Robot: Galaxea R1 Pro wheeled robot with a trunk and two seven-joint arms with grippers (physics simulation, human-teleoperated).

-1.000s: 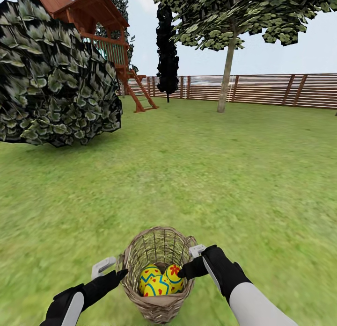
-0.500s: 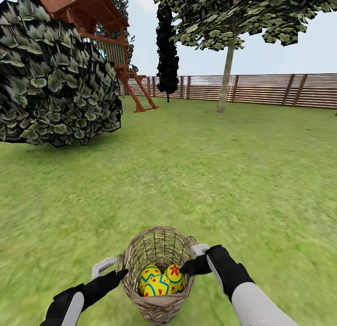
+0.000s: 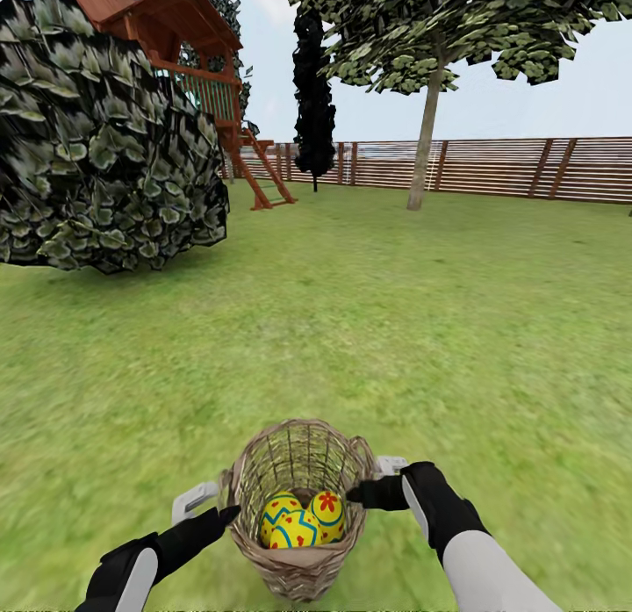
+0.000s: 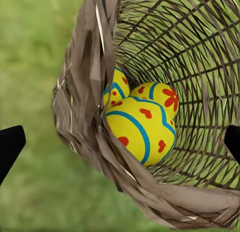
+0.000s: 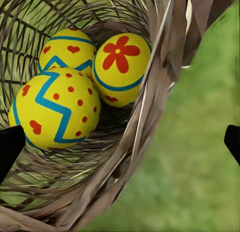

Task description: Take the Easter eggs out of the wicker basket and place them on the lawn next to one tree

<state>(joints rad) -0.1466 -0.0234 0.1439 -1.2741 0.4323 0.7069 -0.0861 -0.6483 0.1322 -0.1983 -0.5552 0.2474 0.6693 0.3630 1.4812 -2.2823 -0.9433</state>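
The brown wicker basket (image 3: 298, 436) sits low in the head view on the lawn (image 3: 395, 331), with three yellow Easter eggs (image 3: 298, 529) inside, banded in blue and marked in red. My left gripper (image 3: 212, 505) is open, its fingers straddling the basket's left rim. My right gripper (image 3: 373, 478) is open astride the right rim. In the left wrist view the eggs (image 4: 142, 124) lie behind the basket wall (image 4: 85, 107). The right wrist view has a flower-marked egg (image 5: 120, 67) beside two others. A pale-trunked tree (image 3: 426, 138) stands far ahead by the fence.
A big dark leafy bush (image 3: 105, 138) stands at the left, with a wooden playset (image 3: 206, 85) behind it. A black cypress-like tree (image 3: 313, 103) and a brown slat fence (image 3: 527, 169) line the far edge. Open grass stretches between the basket and the tree.
My right gripper has shifted a little to the right and up along the basket's rim. The basket has moved up slightly in the view. The left gripper has stayed put.
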